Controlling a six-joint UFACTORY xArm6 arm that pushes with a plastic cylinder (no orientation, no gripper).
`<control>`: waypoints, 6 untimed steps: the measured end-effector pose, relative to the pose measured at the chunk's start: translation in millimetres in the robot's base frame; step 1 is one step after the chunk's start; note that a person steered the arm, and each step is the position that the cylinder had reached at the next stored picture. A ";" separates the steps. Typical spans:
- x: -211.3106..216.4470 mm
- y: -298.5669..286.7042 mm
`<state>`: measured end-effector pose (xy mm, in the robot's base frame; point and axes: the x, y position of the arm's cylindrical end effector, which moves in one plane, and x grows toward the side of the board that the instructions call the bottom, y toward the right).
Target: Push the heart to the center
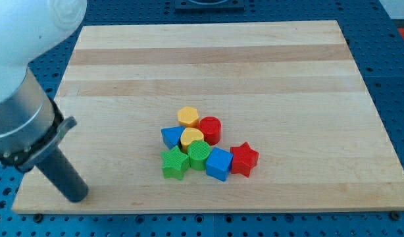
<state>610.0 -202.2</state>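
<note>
The yellow heart (191,137) lies in a tight cluster of blocks a little below the middle of the wooden board (208,59). It touches a yellow hexagon (187,116) above, a red cylinder (210,129) to the right, a blue block (170,137) to the left and a green round block (199,155) below. My tip (77,195) rests at the board's lower left, far to the left of the cluster and touching no block.
A green star (175,163), a blue cube (219,164) and a red star (244,159) form the cluster's bottom row. The arm's grey and white body (18,99) fills the view's upper left. A blue perforated table (394,92) surrounds the board.
</note>
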 end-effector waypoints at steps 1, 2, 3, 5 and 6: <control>2.4 56.4; -0.2 126.6; -17.9 165.4; -60.9 166.3; -82.4 169.1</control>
<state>527.6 -33.1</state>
